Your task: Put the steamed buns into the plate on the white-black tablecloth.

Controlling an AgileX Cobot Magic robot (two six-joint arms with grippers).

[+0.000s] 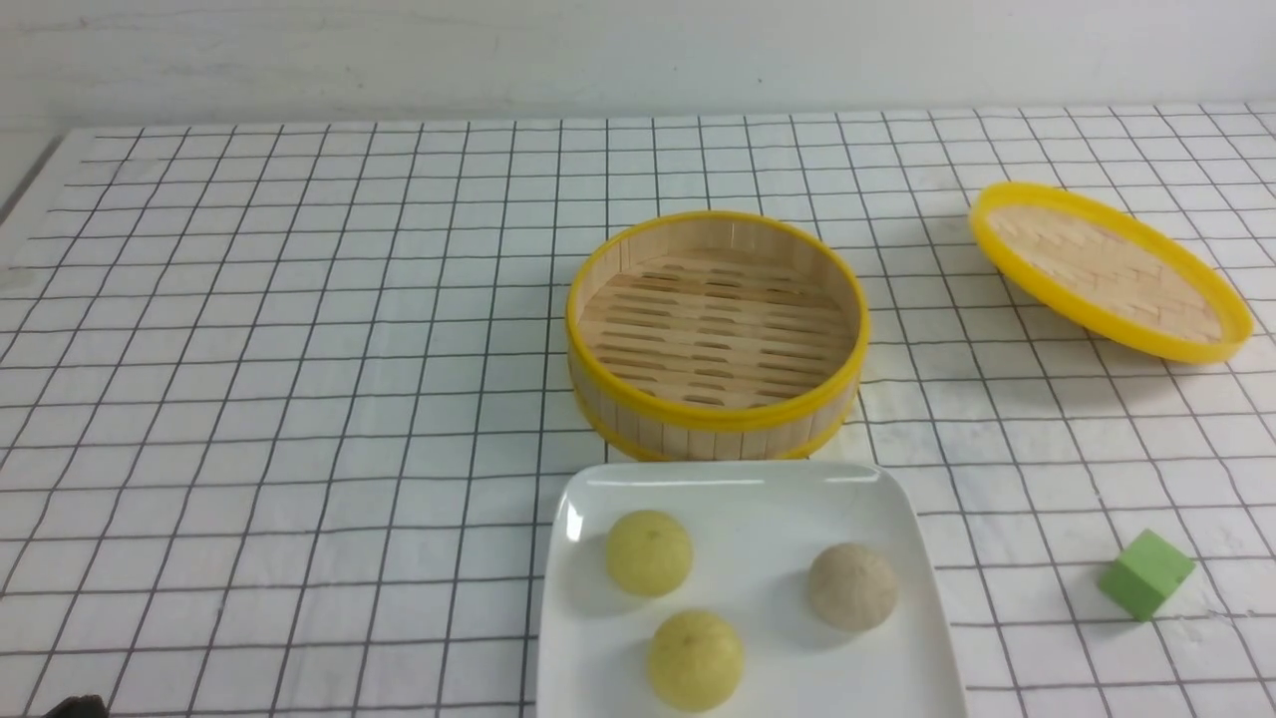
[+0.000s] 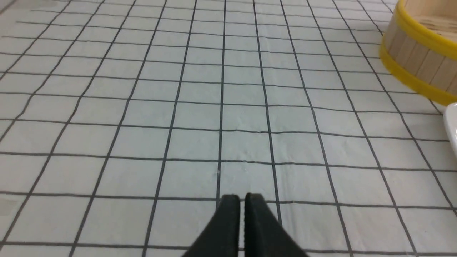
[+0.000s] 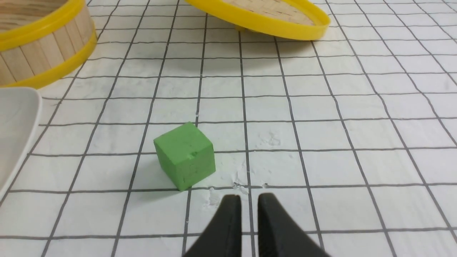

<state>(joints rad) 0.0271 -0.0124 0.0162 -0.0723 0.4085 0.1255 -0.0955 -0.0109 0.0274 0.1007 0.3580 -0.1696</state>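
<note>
Three steamed buns lie in the white plate (image 1: pixel 758 499) at the near middle of the white-black tablecloth (image 1: pixel 299 399): two pale yellow ones (image 1: pixel 649 552) (image 1: pixel 695 659) and a beige-white one (image 1: pixel 852 586). My left gripper (image 2: pixel 242 198) is shut and empty, low over bare cloth to the left of the plate; the plate's rim (image 2: pixel 452 121) shows at that view's edge. My right gripper (image 3: pixel 249 198) is shut and empty, with only a narrow gap, just in front of a green cube (image 3: pixel 185 155). The plate's corner (image 3: pixel 14 128) shows there too. Neither gripper's jaws show in the front view.
An empty yellow-rimmed bamboo steamer (image 1: pixel 718 419) stands right behind the plate, also in the left wrist view (image 2: pixel 421 60) and the right wrist view (image 3: pixel 39 46). Its lid (image 1: pixel 1107 269) lies tilted at the back right. The green cube (image 1: pixel 1146 573) sits right of the plate.
</note>
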